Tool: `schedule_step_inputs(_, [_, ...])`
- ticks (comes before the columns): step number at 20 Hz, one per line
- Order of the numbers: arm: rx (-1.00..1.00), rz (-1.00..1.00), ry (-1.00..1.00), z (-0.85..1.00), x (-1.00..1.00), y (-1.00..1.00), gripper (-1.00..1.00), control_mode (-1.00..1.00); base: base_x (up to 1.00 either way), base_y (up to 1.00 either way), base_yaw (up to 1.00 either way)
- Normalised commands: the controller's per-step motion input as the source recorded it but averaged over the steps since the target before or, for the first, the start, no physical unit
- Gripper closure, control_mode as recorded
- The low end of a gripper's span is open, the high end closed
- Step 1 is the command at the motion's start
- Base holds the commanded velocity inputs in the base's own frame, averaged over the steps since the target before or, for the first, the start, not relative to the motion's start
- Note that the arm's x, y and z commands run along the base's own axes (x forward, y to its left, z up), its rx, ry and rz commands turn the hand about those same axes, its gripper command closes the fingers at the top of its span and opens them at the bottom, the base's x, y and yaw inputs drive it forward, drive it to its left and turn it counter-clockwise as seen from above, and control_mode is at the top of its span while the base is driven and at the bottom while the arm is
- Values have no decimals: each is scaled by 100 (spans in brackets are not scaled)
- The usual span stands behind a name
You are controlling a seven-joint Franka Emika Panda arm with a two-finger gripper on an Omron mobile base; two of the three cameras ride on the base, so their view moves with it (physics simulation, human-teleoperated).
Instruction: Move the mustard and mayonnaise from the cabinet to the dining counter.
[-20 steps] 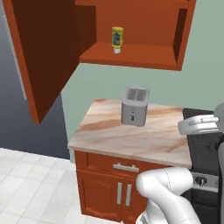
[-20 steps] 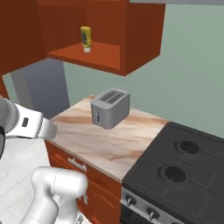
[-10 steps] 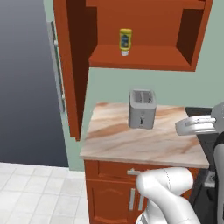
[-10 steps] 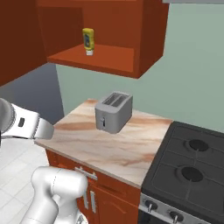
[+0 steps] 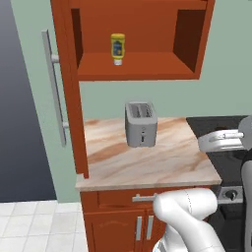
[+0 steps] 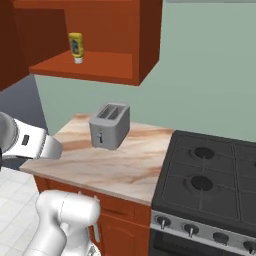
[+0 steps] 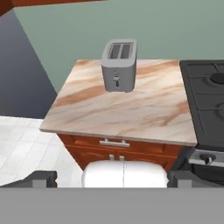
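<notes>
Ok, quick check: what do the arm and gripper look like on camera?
The arm is glossy white with rounded, tube-like links and white joints; no cables or markings show. The gripper has two small dark grey, blocky finger tips.

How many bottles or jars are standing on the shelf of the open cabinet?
1: the mustard stands on the shelf of the cabinet, toward its left side. No white jar shows there, though the cabinet's upper part is out of frame.

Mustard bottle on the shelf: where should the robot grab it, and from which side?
Probably around the middle of the mustard body, coming straight in through the cabinet open front. It stands cap-down near the shelf's front edge, narrow enough for wide-open jaws, with about a bottle's height of free space above.
</notes>
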Motion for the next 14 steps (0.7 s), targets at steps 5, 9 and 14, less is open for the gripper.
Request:
schedule_step_inputs(5, [0, 0, 0, 0, 0, 0, -100, 100, 25, 3, -17])
schedule_step_inputs(9, [0, 0, 0, 0, 0, 0, -100, 100, 40, 2, 0])
schedule_step_inputs(14, [0, 0, 0, 0, 0, 0, -100, 100, 38, -13, 3])
